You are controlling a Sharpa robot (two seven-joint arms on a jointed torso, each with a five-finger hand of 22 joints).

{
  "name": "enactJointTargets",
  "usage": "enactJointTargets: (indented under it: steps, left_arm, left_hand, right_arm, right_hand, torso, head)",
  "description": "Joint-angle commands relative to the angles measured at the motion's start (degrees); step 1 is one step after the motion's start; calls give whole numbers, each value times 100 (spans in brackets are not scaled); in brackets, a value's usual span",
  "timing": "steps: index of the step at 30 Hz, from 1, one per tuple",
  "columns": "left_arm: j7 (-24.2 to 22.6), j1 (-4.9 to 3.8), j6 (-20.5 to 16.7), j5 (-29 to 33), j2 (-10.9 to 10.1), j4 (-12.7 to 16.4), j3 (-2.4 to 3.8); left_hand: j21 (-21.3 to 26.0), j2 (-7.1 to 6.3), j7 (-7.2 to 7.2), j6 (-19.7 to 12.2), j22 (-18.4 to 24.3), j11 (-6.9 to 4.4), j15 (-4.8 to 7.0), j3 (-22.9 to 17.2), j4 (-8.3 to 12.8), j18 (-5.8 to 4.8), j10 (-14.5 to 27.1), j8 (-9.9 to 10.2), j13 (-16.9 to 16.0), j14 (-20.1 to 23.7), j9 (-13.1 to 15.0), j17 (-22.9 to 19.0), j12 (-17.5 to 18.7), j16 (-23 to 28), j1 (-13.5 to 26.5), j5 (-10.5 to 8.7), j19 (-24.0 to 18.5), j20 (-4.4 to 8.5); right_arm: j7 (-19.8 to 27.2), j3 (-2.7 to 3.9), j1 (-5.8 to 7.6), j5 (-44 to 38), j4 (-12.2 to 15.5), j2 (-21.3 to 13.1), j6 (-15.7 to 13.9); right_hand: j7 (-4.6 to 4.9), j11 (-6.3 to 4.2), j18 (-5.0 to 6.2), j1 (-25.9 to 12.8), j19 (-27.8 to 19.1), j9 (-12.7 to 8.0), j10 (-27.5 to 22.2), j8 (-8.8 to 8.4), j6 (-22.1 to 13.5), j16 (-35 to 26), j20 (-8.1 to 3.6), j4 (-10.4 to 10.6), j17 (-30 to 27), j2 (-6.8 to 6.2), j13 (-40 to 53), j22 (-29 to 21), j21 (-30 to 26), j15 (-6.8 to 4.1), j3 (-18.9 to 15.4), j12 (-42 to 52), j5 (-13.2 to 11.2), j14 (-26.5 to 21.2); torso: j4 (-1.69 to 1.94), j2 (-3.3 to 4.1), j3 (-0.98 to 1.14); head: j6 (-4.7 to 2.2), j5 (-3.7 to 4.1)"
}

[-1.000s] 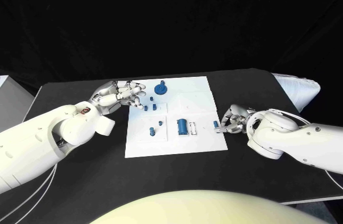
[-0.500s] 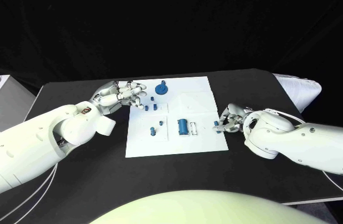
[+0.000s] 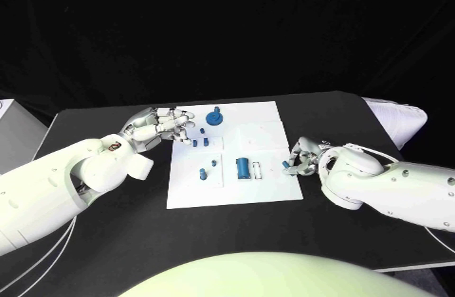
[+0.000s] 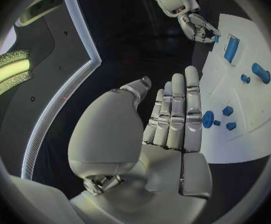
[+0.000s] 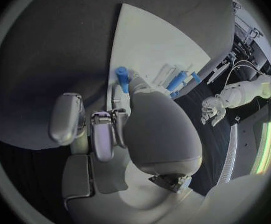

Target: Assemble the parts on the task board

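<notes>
A small blue peg [image 3: 285,163] is pinched by the right hand [image 3: 304,160], now nudged further over the task board [image 3: 270,129]'s edge, probably for insertion, while the left hand [image 3: 163,125] is kept flat-fingered and empty.

A black table [image 3: 114,244] is seen against a black backdrop [image 3: 227,41] on the far side. A white padded object [image 3: 398,116] lies at the table's far right corner, beyond the edge. A pale box-like thing [image 3: 12,123] stands beyond the table's left edge; what it is cannot be told.
</notes>
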State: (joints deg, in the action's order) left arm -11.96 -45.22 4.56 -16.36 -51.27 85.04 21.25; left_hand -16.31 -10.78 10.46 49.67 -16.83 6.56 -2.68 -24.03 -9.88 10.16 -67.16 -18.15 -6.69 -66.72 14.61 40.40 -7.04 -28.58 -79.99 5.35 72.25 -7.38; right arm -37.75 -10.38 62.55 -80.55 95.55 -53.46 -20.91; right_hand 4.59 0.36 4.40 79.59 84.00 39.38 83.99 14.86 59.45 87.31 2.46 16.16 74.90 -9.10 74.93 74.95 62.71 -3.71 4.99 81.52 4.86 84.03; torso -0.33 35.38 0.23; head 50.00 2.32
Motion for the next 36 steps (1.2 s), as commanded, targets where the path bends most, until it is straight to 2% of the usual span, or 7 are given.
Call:
enactJointTargets:
  steps: [1, 7, 12, 13, 18, 28, 36]
  left_arm:
    - [0, 5, 88, 38, 4, 19, 1]
    - [8, 5, 94, 35, 0, 23, 1]
    - [15, 6, 97, 31, -6, 27, 1]
    - [16, 7, 97, 30, -7, 28, 1]
    - [17, 7, 98, 27, -11, 32, 1]
    - [18, 8, 101, 25, -16, 35, 1]
    - [34, 8, 112, 22, -16, 32, 1]
  left_hand:
    - [-38, 59, 22, -30, -11, 18, -4, 15, -6, -17, 48, 21, -7, 59, -6, 10, -20, -36, 18, -6, -46, 3]
    - [-40, 60, 24, -35, -14, 21, -6, 16, -8, -18, 56, 24, -8, 67, -6, 16, -21, -41, 17, -5, -52, 2]
    - [-40, 60, 24, -35, -14, 21, -6, 16, -8, -18, 56, 24, -8, 67, -6, 16, -21, -41, 17, -5, -52, 2]
    - [-40, 60, 24, -35, -14, 21, -6, 16, -8, -18, 56, 24, -8, 67, -6, 16, -21, -41, 17, -5, -52, 2]
    - [-45, 66, 28, -43, -21, 24, -9, 16, -7, -18, 69, 28, -13, 82, -7, 29, -24, -52, 10, -4, -63, -1]
    - [-45, 66, 28, -43, -21, 24, -9, 16, -7, -18, 69, 28, -13, 82, -7, 29, -24, -52, 10, -4, -63, -1]
    - [-45, 66, 28, -43, -21, 24, -9, 16, -7, -18, 69, 28, -13, 82, -7, 29, -24, -52, 10, -4, -63, -1]
  right_arm:
    - [-75, -22, -47, -163, -5, 29, 449]
    - [-93, -26, -70, -172, 6, 56, 601]
    - [-90, -27, -78, -174, 18, 70, 561]
    - [-88, -27, -79, -174, 23, 75, 528]
    - [-73, -27, -80, -158, 36, 88, 399]
    - [-23, -23, -56, 30, 169, 70, 79]
    - [9, -8, 188, 498, 384, 44, -102]
  right_hand:
    - [-1, -20, -11, 91, 298, -2, 77, -4, -47, 11, -24, -12, 1183, -22, 832, 793, -45, 1, 55, -43, -19, 517]
    - [17, -6, -7, 287, 290, 18, 43, -18, -100, 17, -15, -45, 1193, -65, 804, 787, -84, 11, 201, -85, 164, 517]
    - [29, 1, -7, 375, 294, -16, 31, -74, -117, 20, -13, 12, 1200, -149, 803, 794, -98, 15, 527, -90, 994, 518]
    - [33, 1, -7, 356, 297, -39, 25, -93, -104, 19, -15, 22, 1200, -186, 800, 798, -99, 17, 667, -95, 1294, 518]
    - [18, -15, -10, 298, 308, -69, 36, -99, -34, 27, -28, -20, 1213, -353, 815, 818, -86, 0, 1261, -75, 2062, 521]
    - [15, -17, -16, 113, 316, -52, 50, -79, -19, 44, -31, -6, 1234, -468, 825, 837, -55, -1, 1520, -60, 2257, 527]
    - [4, -24, -19, -31, 322, -36, 62, -56, -3, 60, -36, 19, 1254, -493, 834, 848, -32, -7, 1579, -46, 2247, 532]
  torso:
    - [-3, -6, -4]
    - [0, -6, -7]
    - [3, -2, -6]
    - [4, -2, -7]
    - [2, -2, -7]
    - [-2, -3, -3]
    - [-4, -4, -6]
  head:
    - [0, 2]
    - [0, 12]
    - [0, 5]
    - [0, 6]
    - [0, -2]
    - [0, -22]
    - [0, -16]
